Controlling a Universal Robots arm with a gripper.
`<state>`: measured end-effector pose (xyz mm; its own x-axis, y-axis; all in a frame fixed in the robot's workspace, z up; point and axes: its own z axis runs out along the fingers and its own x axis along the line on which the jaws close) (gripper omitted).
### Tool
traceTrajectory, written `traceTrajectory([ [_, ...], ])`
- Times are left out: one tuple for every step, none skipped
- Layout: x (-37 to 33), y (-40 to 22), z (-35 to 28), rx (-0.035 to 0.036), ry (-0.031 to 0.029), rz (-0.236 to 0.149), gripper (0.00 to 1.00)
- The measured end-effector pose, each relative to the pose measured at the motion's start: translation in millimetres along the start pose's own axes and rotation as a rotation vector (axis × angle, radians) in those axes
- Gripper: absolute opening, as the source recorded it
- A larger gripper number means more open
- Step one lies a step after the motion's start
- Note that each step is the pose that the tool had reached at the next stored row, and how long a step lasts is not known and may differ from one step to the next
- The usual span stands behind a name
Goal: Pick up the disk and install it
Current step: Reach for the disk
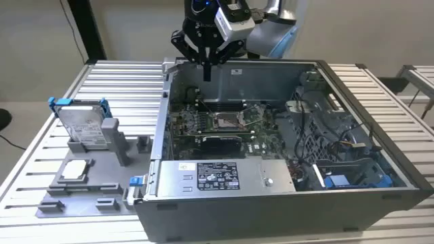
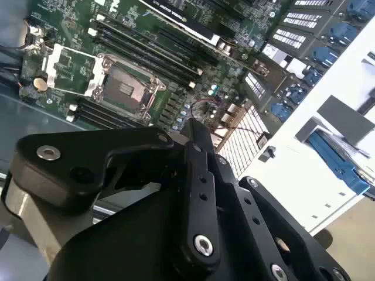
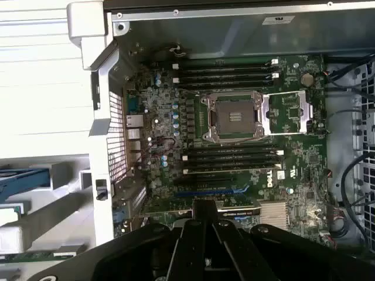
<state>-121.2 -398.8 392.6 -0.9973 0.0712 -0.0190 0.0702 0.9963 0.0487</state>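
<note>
- Gripper hangs over the open computer case, fingers pressed together and holding nothing.
- The case holds a motherboard and a power supply.
- The disk stands upright in a grey holder, at the exterior view's left.

One open computer case holds one motherboard, one CPU socket and one power supply. Beside the case: one disk, one silver chip, one grey fixture.

Lower edge of the disk seems hidden by grey holder.
</note>
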Motion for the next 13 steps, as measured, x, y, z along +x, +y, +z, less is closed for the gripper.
traceTrajectory([
  [0.0, 0.0, 0.0, 0.0, 0.0, 0.0, 0.0],
  [0.0, 0.0, 0.0, 0.0, 0.0, 0.0, 0.0],
  [0.0, 0.0, 0.0, 0.0, 0.0, 0.0, 0.0],
  [0.0, 0.0, 0.0, 0.0, 0.0, 0.0, 0.0],
  [0.0, 0.0, 0.0, 0.0, 0.0, 0.0, 0.0],
  [0.0, 0.0, 0.0, 0.0, 0.0, 0.0, 0.0],
  [0.0, 0.0, 0.0, 0.0, 0.0, 0.0, 0.0],
  [0.0, 0.0, 0.0, 0.0, 0.0, 0.0, 0.0],
  [0.0, 0.0, 0.0, 0.0, 0.0001, 0.0, 0.0],
  [0.1, 0.0, 0.0, 0.0, 0.0, 0.0, 0.0],
  [0.1, 0.0, 0.0, 0.0, 0.0, 0.0, 0.0],
  [0.3, 0.0, 0.0, 0.0, 0.0, 0.0, 0.0],
  [0.8, -0.1, 0.0, 0.0001, 0.0, 0.0, 0.0],
])
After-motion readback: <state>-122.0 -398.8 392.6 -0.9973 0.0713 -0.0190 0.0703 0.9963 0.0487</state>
